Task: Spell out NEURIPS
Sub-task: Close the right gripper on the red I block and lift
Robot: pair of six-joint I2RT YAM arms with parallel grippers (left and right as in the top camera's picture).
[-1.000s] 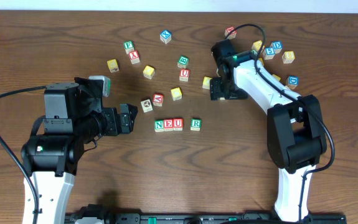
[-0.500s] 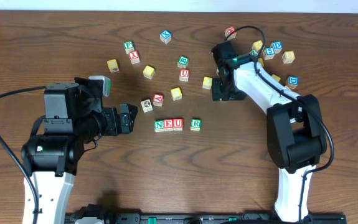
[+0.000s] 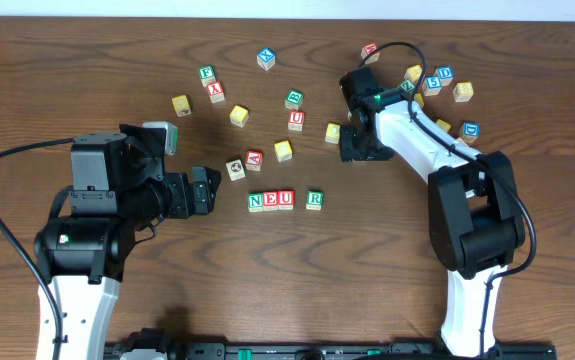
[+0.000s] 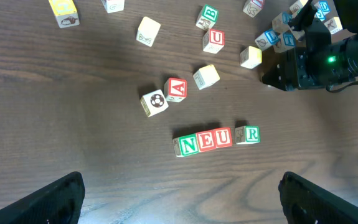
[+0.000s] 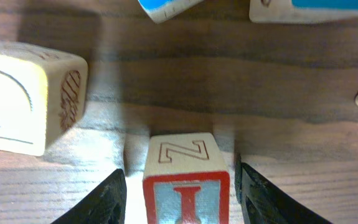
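Note:
On the table, green N (image 3: 256, 201), red E (image 3: 271, 200) and red U (image 3: 286, 199) touch in a row, and green R (image 3: 314, 199) stands a small gap to their right. The left wrist view shows the same row (image 4: 205, 140). My right gripper (image 3: 352, 146) is down on the table behind them. In its wrist view the red I cube (image 5: 187, 186) stands between the fingers, with a thin strip of table showing on each side. My left gripper (image 3: 205, 190) hangs wide open left of the row, holding nothing (image 4: 182, 199).
Loose cubes are scattered behind the row: red A (image 3: 254, 159), a second red U (image 3: 295, 120), green B (image 3: 293, 98), blue X (image 3: 265, 57), yellow ones (image 3: 283, 150). A yellow cube (image 3: 333, 132) sits just left of the right gripper. A cluster (image 3: 444, 75) lies at the far right.
The right gripper's fingers have narrowed around the red I cube and it has shifted slightly. The left arm and the row have not moved.

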